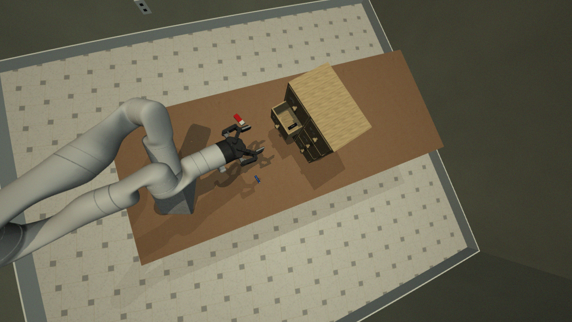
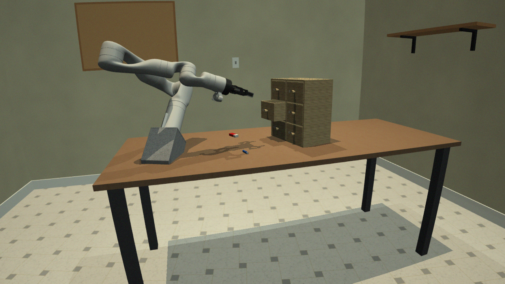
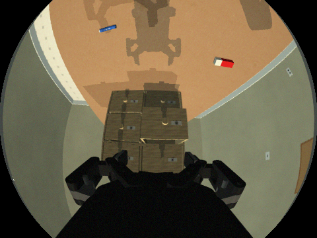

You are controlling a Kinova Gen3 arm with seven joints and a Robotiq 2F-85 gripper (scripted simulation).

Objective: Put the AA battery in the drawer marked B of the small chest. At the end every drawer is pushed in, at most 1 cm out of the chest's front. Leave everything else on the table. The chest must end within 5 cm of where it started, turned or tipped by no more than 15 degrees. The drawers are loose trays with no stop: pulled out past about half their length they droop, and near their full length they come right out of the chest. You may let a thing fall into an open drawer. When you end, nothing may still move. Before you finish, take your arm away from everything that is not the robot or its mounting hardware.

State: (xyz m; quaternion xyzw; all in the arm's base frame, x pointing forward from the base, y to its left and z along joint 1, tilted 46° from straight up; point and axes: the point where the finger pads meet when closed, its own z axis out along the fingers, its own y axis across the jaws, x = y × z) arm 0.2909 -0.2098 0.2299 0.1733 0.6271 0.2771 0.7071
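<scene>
The AA battery, a small black cylinder, lies inside drawer B, near its side wall. Drawer B is in the middle row and stands pulled partly out of the small chest, looking level; its label is too small to read clearly. The other drawers look pushed in. The chest stands upright. My gripper is open and empty, in front of and above drawer B, not touching it. The battery is hidden in the wrist view.
A blue cylinder lies on the table in front of the chest. A red and white block lies on the other side. A wall shelf is at the far right.
</scene>
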